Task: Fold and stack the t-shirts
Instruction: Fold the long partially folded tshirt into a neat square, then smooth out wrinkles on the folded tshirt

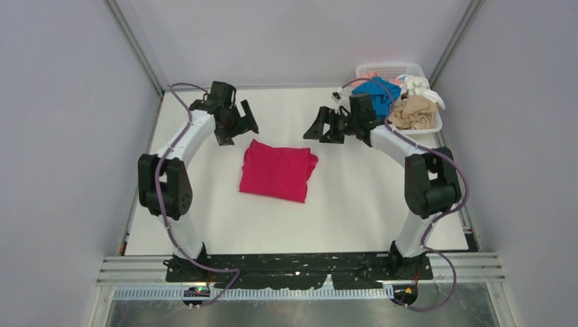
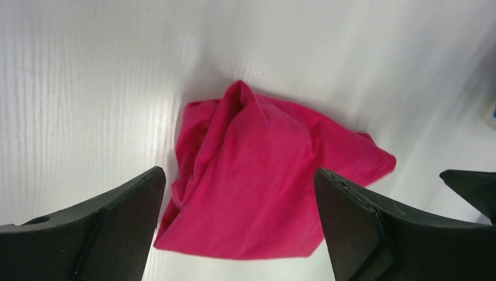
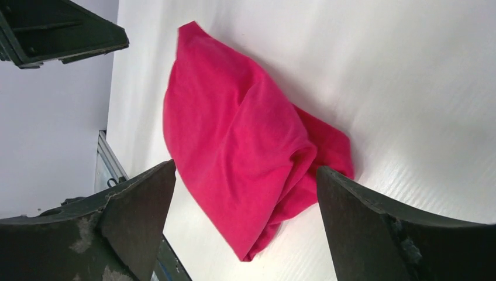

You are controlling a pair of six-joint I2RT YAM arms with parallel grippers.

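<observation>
A magenta-red t-shirt (image 1: 278,171) lies folded into a rough square on the white table, its right edge bunched. It also shows in the left wrist view (image 2: 266,175) and the right wrist view (image 3: 245,146). My left gripper (image 1: 237,128) hangs open and empty just above and behind the shirt's far left corner. My right gripper (image 1: 326,129) hangs open and empty above the table behind the shirt's far right corner. Blue (image 1: 377,93), white (image 1: 419,86), tan (image 1: 412,112) and peach-pink (image 1: 370,73) shirts lie crumpled in the basket.
The white lattice basket (image 1: 395,69) stands at the table's far right corner, right behind my right arm. Grey walls with metal posts enclose the table on three sides. A black rail (image 1: 300,262) runs along the near edge.
</observation>
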